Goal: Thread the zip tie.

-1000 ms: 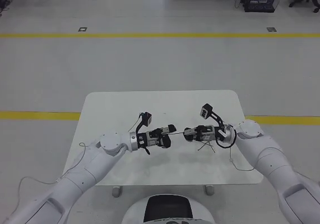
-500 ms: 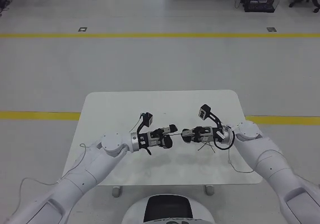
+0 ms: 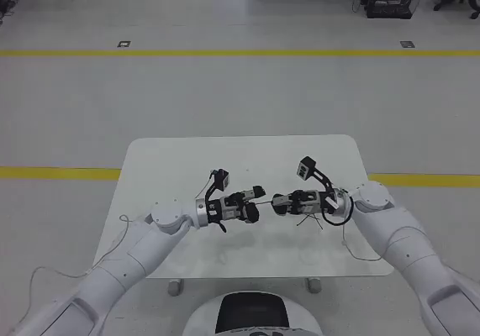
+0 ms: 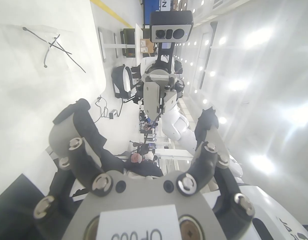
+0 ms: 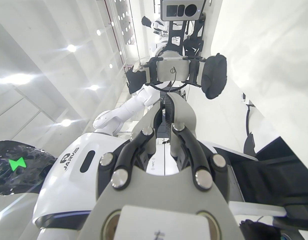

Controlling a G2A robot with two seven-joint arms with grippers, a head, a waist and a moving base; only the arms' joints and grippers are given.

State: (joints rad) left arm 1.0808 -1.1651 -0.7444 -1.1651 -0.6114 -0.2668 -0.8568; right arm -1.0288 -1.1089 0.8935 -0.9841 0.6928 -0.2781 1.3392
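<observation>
Evidently, the left claw point(image 4: 143, 112) and right claw point(image 5: 165, 101) faced each other over the middle of the smooth white worktop point(image 3: 181, 160), well in from its rounded edges. The right claw was clamped on the thin black zip tie point(image 3: 265, 202); the left claw's padded fingers point(image 4: 79, 118) stood wide apart. A few loose ties point(image 3: 311, 221) lay just lower right of centre.

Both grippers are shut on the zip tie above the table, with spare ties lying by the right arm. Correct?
No. Only the right gripper is shut on the zip tie; the left gripper has its jaws wide open, as the left wrist view shows. Spare ties do lie on the table by the right arm.
</observation>
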